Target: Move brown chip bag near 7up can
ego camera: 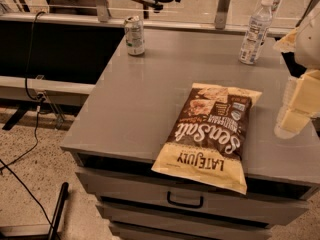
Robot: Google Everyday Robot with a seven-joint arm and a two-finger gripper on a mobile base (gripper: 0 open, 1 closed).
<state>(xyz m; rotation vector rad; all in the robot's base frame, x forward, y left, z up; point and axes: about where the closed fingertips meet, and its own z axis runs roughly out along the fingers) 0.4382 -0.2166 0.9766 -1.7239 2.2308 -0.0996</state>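
One relation governs the coming move: the brown chip bag (210, 134) lies just to the left of the gripper (296, 109) as the camera sees it, close beside it but apart from it. The 7up can (134, 35) stands well beyond the bag on that same side, at the far left corner of the grey cabinet top (130, 104).

The bag lies flat, its long axis running from the near edge away toward the back, leaning slightly toward the gripper at its far end. Its near end overhangs the front edge above the drawer handle (185, 201).

The gripper hangs at the right margin above the cabinet's right side, holding nothing and touching nothing visible. Whether it is open or closed cannot be told. A clear water bottle (255, 31) stands behind it, further back.

The bag is not yet near the can.
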